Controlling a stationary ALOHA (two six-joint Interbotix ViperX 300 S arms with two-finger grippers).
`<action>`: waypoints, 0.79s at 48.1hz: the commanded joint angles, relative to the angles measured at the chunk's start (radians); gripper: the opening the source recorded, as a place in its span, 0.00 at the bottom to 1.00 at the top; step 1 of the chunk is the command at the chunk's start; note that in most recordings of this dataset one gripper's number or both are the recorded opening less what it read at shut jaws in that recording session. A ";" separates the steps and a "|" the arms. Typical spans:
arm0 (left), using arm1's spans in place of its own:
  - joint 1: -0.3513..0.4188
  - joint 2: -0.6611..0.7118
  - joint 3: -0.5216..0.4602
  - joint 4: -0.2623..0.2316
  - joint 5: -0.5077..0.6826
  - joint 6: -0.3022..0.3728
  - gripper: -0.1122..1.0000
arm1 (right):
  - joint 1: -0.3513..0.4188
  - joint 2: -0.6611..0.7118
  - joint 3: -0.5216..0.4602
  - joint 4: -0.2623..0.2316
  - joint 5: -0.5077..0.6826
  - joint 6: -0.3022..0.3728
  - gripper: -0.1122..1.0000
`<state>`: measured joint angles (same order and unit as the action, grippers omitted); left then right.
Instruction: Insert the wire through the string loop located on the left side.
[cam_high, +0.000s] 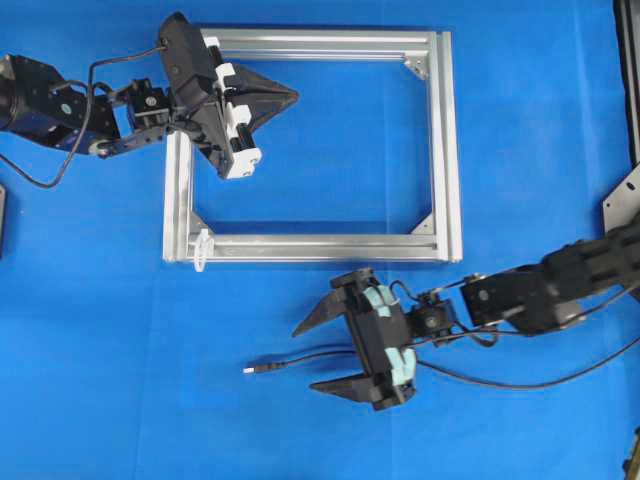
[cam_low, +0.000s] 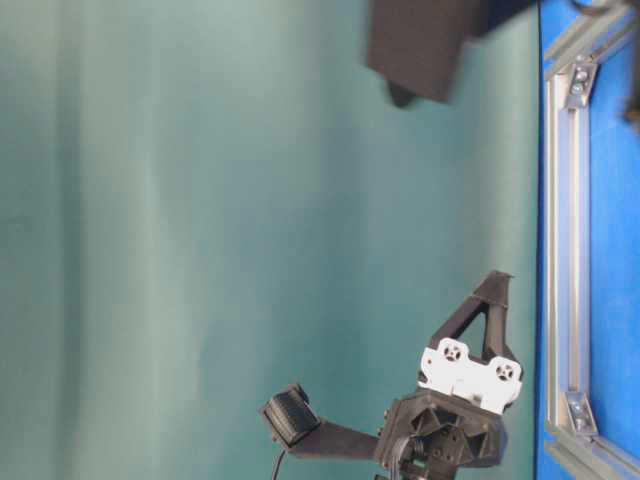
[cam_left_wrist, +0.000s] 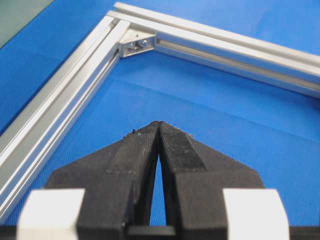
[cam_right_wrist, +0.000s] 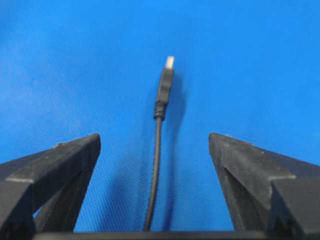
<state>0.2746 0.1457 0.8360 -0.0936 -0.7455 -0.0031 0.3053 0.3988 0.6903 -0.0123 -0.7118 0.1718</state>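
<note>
Wire (cam_high: 300, 360): flat on mat, plug pointing left, lying between spread fingers of right claw (cam_high: 312, 355); not grasped. String loop (cam_high: 203, 248): frame's near-left corner. Left claw (cam_high: 290, 97): clenched, empty. Advice: descend squarely, pinch just behind plug, keep tip exposed.

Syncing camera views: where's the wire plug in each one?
Overhead: plug lower centre, left of the open right gripper.
Table-level: not visible.
Left wrist: not visible.
Right wrist: plug upper centre, wire between the fingers.
Shared landmark: blue mat.
</note>
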 joint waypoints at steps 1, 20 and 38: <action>-0.002 -0.031 -0.006 0.003 0.003 -0.002 0.10 | 0.006 0.008 -0.028 0.005 -0.026 0.009 0.94; -0.002 -0.031 -0.002 0.003 0.006 -0.002 0.10 | 0.006 0.014 -0.038 0.005 -0.029 0.011 0.93; -0.002 -0.031 -0.002 0.003 0.006 -0.002 0.10 | 0.000 0.017 -0.041 0.011 -0.025 0.009 0.22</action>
<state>0.2746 0.1457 0.8406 -0.0936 -0.7348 -0.0031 0.3053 0.4295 0.6581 -0.0046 -0.7302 0.1825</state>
